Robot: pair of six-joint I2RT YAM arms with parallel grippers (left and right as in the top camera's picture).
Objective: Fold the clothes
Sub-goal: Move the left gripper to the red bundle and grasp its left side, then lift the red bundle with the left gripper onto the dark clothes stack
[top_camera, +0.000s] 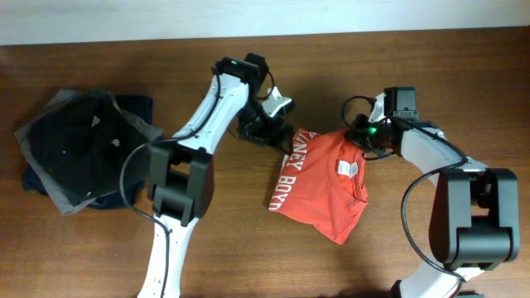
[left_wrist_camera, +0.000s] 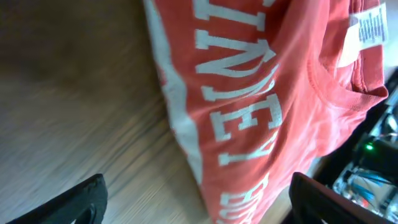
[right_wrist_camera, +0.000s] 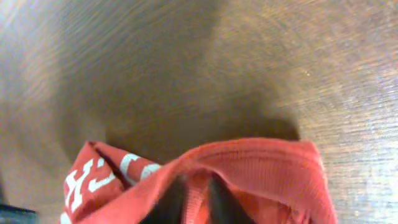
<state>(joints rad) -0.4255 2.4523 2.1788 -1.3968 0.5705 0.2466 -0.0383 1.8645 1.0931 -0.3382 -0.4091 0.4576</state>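
The shirt (top_camera: 319, 186) lies between the two grippers, roughly halved but rumpled. The right gripper (top_camera: 362, 136) is letting go of its collar-side edge. The left gripper (top_camera: 267, 124) hovers wide over the lettering, holding nothing. I'd say neat folds are still to do.

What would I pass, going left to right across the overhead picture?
pile of dark folded garments → left arm's base → red-orange shirt → right arm's base
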